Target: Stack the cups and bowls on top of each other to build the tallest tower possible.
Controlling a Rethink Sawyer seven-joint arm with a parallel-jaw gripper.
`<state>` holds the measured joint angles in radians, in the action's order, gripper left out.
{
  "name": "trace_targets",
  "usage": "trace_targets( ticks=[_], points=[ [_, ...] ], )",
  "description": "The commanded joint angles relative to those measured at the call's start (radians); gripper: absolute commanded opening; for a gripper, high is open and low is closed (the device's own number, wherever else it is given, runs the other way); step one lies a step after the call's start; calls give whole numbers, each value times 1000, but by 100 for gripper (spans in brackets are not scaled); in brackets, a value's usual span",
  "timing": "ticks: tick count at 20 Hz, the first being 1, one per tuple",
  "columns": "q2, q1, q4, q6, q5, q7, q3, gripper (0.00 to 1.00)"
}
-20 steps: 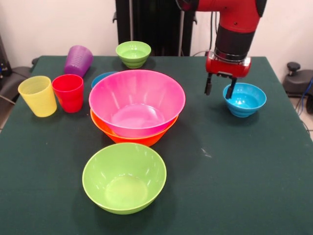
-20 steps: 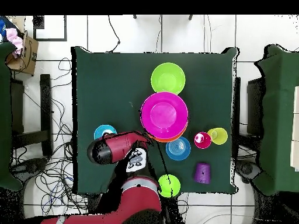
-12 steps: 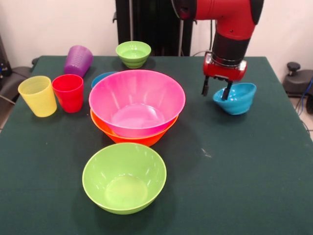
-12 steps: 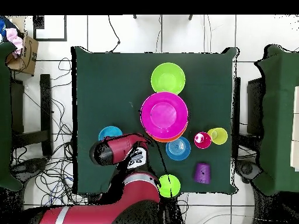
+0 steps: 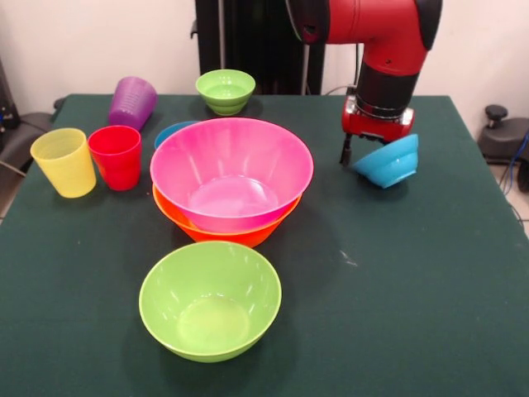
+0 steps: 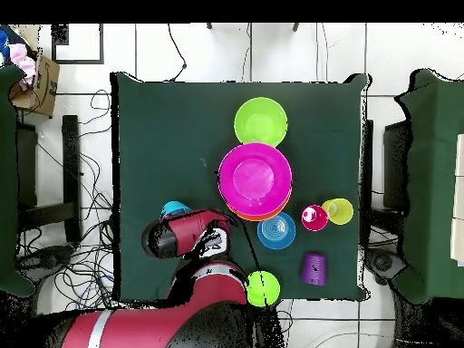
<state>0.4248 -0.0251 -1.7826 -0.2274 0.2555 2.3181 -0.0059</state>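
Note:
My gripper is open at the rim of a small blue bowl, which sits tilted on the cloth at the right. From above, that bowl peeks out beside the red arm. In the middle, the pink bowl nests inside the orange bowl. A medium green bowl sits in front of them and a small green bowl behind. Another blue bowl is partly hidden behind the pink one. The yellow cup, red cup and purple cup stand at the left.
The dark green table ends close behind the small green bowl. Chairs and cables surround the table, and a cardboard box sits off one corner.
The gripper came down open at the blue bowl's rim. The bowl tipped, and the gripper drifted a little toward the pink bowl.

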Motion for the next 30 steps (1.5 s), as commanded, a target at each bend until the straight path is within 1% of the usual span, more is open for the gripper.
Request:
trace_targets(
  ticks=[1,5,11,18,23,27,29,30],
  points=[
    [-70,27,73,129,27,32,133,100],
    [-41,69,48,136,16,33,191,100],
    [-11,96,50,116,3,31,244,100],
    [-5,112,65,131,-8,46,281,100],
    [18,111,46,155,-23,76,305,100],
    [35,102,34,171,-43,105,304,100],
    [38,86,38,181,-55,121,280,100],
    [37,59,54,189,-61,132,235,100]
  ],
)
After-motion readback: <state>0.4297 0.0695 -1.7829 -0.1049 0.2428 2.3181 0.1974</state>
